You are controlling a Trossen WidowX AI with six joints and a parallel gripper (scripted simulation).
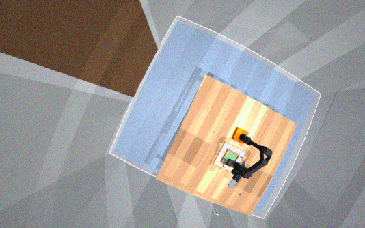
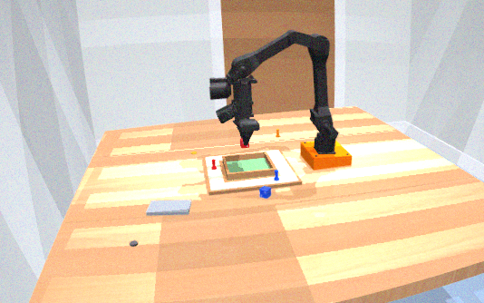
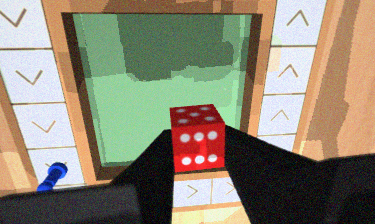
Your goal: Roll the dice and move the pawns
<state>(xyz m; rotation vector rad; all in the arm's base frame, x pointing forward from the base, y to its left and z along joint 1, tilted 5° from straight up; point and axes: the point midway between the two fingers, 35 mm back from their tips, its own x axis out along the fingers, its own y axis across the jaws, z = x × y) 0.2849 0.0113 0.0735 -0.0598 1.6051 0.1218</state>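
My gripper [image 2: 246, 141] [image 3: 194, 134] is shut on the red die [image 2: 242, 144] [image 3: 198, 147], above the tray [image 2: 251, 174] [image 3: 259, 75]. In the wrist view one die face shows five pips and another six. The green-floored tray sits in the middle of the white arrow board [image 2: 286, 164] [image 3: 17, 64], and no die shows in it. The blue die [image 2: 265, 192] [image 1: 243, 163] lies on the table just off the board's near edge. The blue pawn [image 2: 276, 175] [image 3: 55, 172] and the red pawn [image 2: 214, 164] [image 1: 223, 166] stand upright on opposite sides of the board.
The orange arm base [image 2: 329, 161] is right of the board. A grey slab [image 2: 169, 207] and a dark disc [image 2: 133, 243] lie at the near left. A small orange peg [image 2: 277, 133] stands behind the board, and a small yellow piece [image 2: 194, 153] lies at its back left.
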